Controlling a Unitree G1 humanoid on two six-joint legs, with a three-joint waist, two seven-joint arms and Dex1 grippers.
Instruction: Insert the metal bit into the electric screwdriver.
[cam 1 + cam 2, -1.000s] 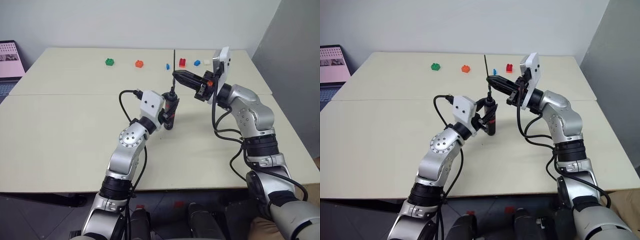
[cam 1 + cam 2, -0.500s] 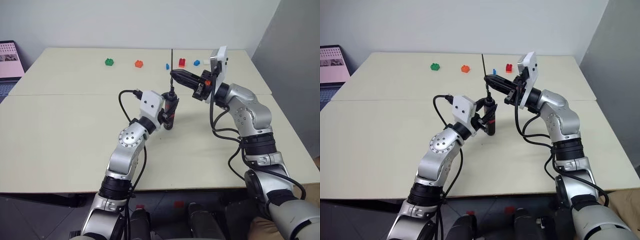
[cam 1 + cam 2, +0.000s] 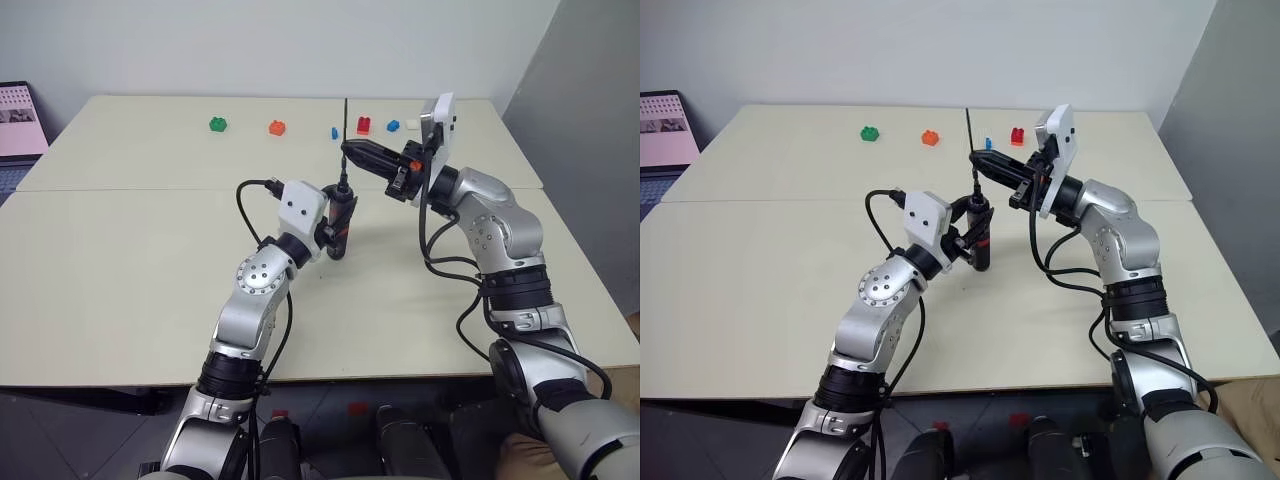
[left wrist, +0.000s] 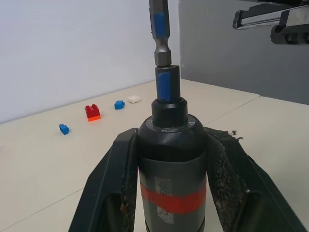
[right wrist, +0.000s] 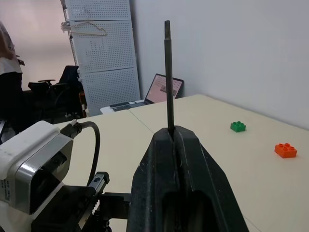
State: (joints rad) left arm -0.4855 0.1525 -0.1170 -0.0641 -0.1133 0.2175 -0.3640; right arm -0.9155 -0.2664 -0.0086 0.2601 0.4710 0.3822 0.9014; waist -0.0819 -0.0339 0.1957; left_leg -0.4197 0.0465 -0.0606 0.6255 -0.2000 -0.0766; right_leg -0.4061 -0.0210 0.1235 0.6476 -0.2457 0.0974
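My left gripper (image 3: 338, 230) is shut on the electric screwdriver (image 3: 341, 222) and holds it upright above the table, tip up. It is a black cylinder with a red band (image 4: 174, 203) and a blue collar at the tip. The metal bit (image 3: 345, 122) stands upright directly over that tip, pinched in my shut right gripper (image 3: 347, 152), which reaches in from the right. In the left wrist view the metal bit (image 4: 159, 34) meets the blue collar. How deep it sits I cannot tell. In the right wrist view the metal bit (image 5: 168, 72) rises from between the closed fingertips.
Small toy bricks lie along the table's far side: green (image 3: 219, 124), orange (image 3: 278, 127), blue (image 3: 335, 132), red (image 3: 365, 125) and white (image 3: 413, 124). A laptop (image 3: 20, 120) sits past the table's left edge. A grey wall is close on the right.
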